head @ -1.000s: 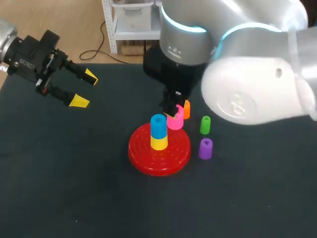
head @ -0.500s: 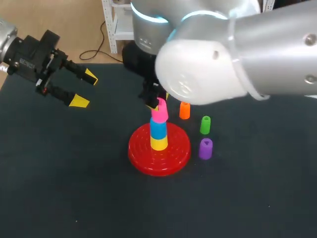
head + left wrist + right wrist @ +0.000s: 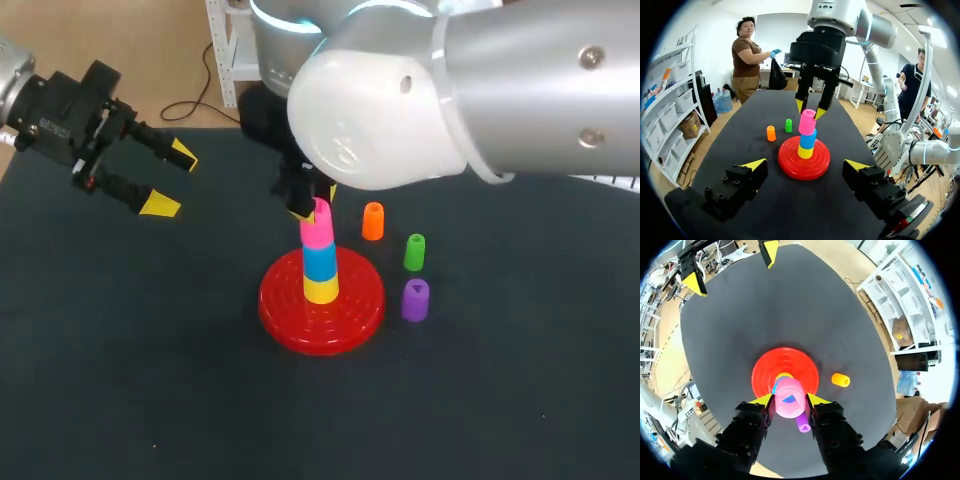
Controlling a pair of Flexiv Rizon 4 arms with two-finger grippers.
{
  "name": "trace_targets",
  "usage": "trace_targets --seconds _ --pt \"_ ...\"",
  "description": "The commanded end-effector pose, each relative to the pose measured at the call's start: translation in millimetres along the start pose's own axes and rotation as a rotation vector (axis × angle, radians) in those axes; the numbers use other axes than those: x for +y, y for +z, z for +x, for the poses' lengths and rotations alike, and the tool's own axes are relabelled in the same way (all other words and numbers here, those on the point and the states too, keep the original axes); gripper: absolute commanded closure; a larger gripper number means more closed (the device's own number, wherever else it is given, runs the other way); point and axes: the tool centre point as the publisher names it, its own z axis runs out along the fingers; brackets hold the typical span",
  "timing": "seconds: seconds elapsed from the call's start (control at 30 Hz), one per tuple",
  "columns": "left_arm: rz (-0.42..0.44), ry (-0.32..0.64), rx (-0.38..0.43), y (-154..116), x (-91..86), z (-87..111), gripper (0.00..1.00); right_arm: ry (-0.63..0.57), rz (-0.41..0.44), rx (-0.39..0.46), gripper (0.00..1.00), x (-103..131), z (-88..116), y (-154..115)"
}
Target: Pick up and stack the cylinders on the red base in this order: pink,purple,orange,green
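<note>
The red base [image 3: 352, 318] carries a yellow cylinder [image 3: 320, 290] with a blue cylinder [image 3: 320, 260] on top. My right gripper [image 3: 313, 213] is shut on the pink cylinder [image 3: 318, 226], which sits slightly tilted right on top of the blue one. In the right wrist view the pink cylinder [image 3: 789, 397] fills the gap between the fingers, directly over the base [image 3: 767, 370]. The orange [image 3: 372, 222], green [image 3: 414, 252] and purple [image 3: 415, 300] cylinders stand on the table to the right of the base. At the far left, my left gripper [image 3: 163, 180] hangs open and holds nothing.
The dark table [image 3: 150, 380] is bare to the left of and in front of the base. My right arm's bulky white links [image 3: 450, 90] hang over the back right of the table.
My right arm has carried the pink cylinder leftward from beside the base to the top of the blue cylinder. The left arm has stayed still.
</note>
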Motion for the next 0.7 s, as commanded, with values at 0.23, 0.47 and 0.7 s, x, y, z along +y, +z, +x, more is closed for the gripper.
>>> trace_targets --seconds 0.23,0.47,0.7 --pt "0.002 0.002 -0.001 -0.1 1.1 0.8 0.00 0.007 -0.003 0.000 1.00 4.5 9.0 4.5" --pt "0.002 0.002 -0.001 -0.1 1.1 0.8 0.00 0.007 0.001 0.003 1.00 8.2 12.1 6.2" --pt "0.002 0.002 -0.001 -0.1 1.1 0.8 0.00 0.007 0.011 0.013 1.00 8.2 13.8 13.2"
